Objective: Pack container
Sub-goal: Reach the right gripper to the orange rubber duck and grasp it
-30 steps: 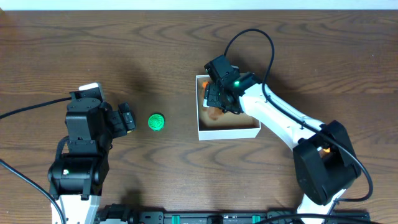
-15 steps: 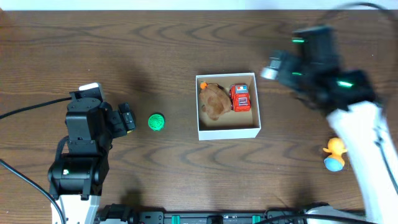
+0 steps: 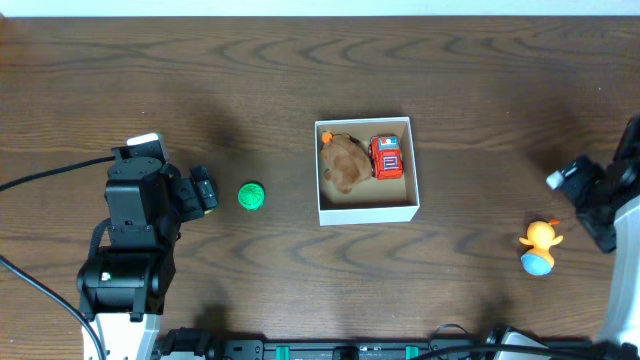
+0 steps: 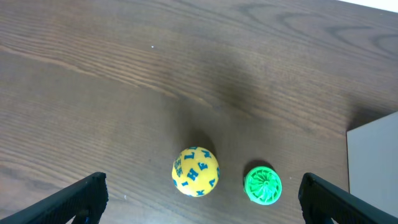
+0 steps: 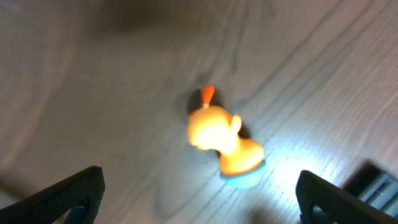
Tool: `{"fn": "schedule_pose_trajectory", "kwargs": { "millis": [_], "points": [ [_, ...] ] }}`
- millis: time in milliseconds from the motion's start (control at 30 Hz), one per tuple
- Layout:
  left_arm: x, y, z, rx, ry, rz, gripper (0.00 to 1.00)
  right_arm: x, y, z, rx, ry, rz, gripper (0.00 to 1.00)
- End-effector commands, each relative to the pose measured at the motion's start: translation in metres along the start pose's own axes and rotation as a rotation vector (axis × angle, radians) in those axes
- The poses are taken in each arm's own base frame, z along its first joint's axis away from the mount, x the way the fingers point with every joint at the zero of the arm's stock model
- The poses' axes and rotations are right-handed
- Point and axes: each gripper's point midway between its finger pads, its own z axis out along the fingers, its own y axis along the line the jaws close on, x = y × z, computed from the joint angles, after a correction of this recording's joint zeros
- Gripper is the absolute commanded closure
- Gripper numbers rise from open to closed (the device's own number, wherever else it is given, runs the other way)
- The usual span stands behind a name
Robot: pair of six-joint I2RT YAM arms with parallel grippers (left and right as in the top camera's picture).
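The container [image 3: 368,213], a low white box with a tan floor, sits on the wooden table [image 3: 300,70] just right of the middle in the overhead view. Inside it a brown soft toy [image 3: 345,163] fills the 9 o'clock half and a red toy truck [image 3: 387,158] lies just beside it at 3 o'clock, close to the 12 o'clock wall. A small green ball [image 3: 251,196] rests on the table at 9 o'clock from the box, well apart from it. The left gripper [image 4: 205,204] is just beyond the ball on the same line. From above its fingers read only as a dark block, but the left wrist view shows them spread wide and empty, one at each lower corner. That view also shows a yellow ball with blue marks [image 4: 195,171], just beside the green one at its 9 o'clock. The overhead view shows only a sliver of this ball. The box's white wall cuts in at the left wrist view's 3 o'clock edge. At 4 o'clock from the container, well apart, lies an orange-yellow duck on a blue base [image 3: 539,246]. The right gripper [image 5: 200,194] hangs at about 2 o'clock from the duck, near the table's right edge. The right wrist view is blurred, yet it shows the fingers set wide with nothing held. In it the duck lies on the table between and above them, lit brightly from 4 o'clock.
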Motion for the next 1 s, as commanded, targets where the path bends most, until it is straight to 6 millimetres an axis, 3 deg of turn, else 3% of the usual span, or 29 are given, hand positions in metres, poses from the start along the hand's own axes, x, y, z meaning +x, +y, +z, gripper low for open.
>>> {"fn": "schedule_pose_trajectory", "kwargs": {
  "millis": [0,233,300,400,533,567,733,800,867,967],
  "points": [
    [-0.009,0.001,-0.005,-0.003,-0.024,-0.012,0.02,0.021,-0.007,0.040,0.008,0.077,-0.043,0.01],
    [-0.009,0.001,-0.005,-0.003,-0.023,-0.012,0.02,0.039,-0.009,0.101,0.005,0.086,-0.080,0.01],
    [-0.009,0.001,-0.005,-0.003,-0.023,-0.012,0.02,0.041,-0.009,0.113,0.004,0.085,-0.080,0.08],
    [-0.009,0.001,-0.005,-0.003,-0.023,-0.012,0.02,0.045,-0.011,0.123,0.011,0.096,-0.080,0.28],
    [-0.009,0.001,-0.005,-0.003,-0.023,-0.012,0.02,0.044,-0.010,0.126,0.011,0.097,-0.081,0.74],
    [-0.009,0.001,-0.005,-0.003,-0.023,-0.012,0.02,0.043,-0.009,0.125,0.008,0.093,-0.081,0.81],
    [-0.009,0.001,-0.005,-0.003,-0.024,-0.012,0.02,0.038,0.007,0.115,-0.063,0.078,-0.085,0.94],
    [-0.009,0.001,-0.005,-0.003,-0.024,-0.012,0.02,0.034,0.025,0.101,-0.144,0.061,-0.113,0.97],
    [-0.009,0.001,-0.005,-0.003,-0.023,-0.012,0.02,0.027,0.049,0.078,-0.245,0.028,-0.153,0.97],
    [-0.009,0.001,-0.005,-0.003,-0.023,-0.012,0.02,0.021,0.098,0.026,-0.438,-0.056,-0.312,0.98]
  ]
}}
